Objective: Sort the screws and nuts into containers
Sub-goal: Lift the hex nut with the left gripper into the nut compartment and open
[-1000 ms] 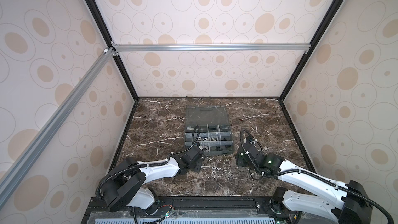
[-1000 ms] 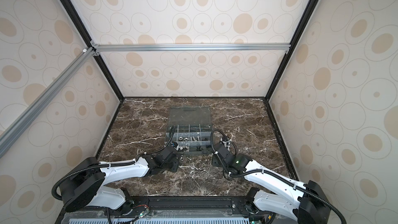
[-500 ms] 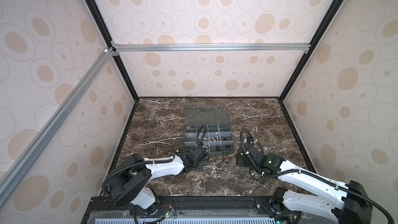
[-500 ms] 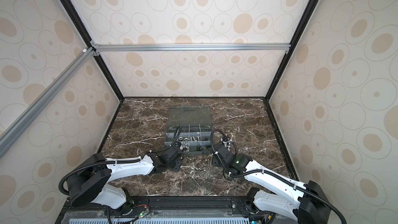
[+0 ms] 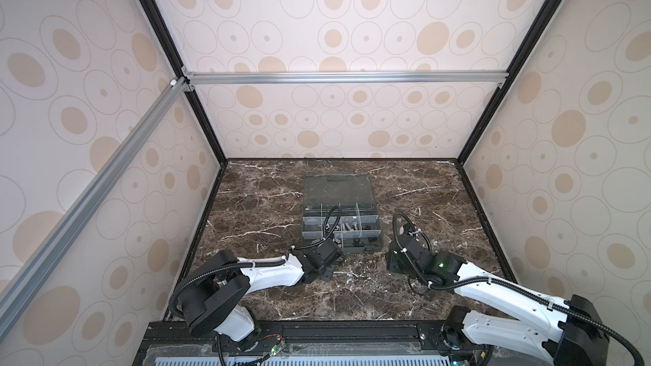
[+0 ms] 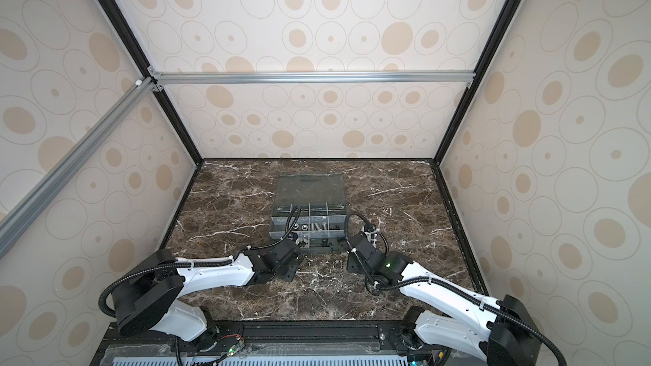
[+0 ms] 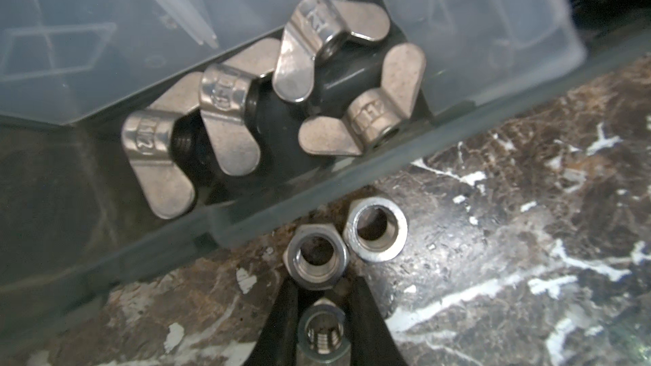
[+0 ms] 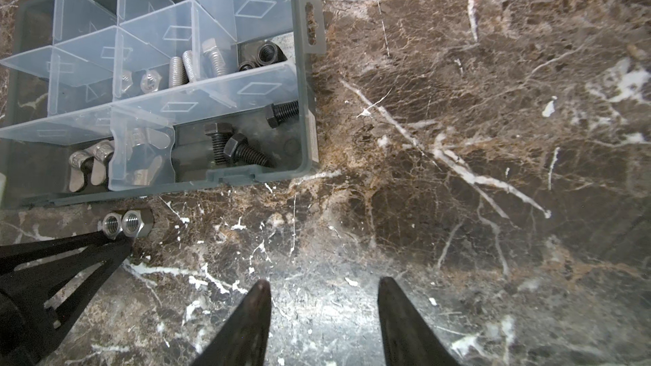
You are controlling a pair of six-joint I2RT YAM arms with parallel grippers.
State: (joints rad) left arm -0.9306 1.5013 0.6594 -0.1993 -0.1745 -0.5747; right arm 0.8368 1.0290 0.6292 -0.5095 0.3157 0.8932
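In the left wrist view my left gripper (image 7: pixel 323 285) is shut on a silver hex nut (image 7: pixel 322 330) lying on the marble. Two more hex nuts (image 7: pixel 317 262) (image 7: pixel 377 228) lie just beyond its tips, against the front wall of the grey organizer box (image 5: pixel 340 220). Several silver wing nuts (image 7: pixel 225 114) fill the compartment behind that wall. In the right wrist view, black screws (image 8: pixel 243 151), silver screws (image 8: pixel 179 72) and black nuts (image 8: pixel 267 52) lie in other compartments. My right gripper (image 8: pixel 322 288) stands open over bare marble, right of the box's front corner.
The box's clear lid (image 5: pixel 336 188) lies open flat behind it. Pale dividers (image 8: pixel 148 22) stand up between compartments. The enclosure walls close in the marble floor (image 5: pixel 422 188) on three sides. Both arms (image 6: pixel 211 271) (image 6: pixel 440 286) reach in low from the front rail.
My left gripper has shifted slightly right along the box front and its jaws have closed onto the hex nut. The right arm has not moved.
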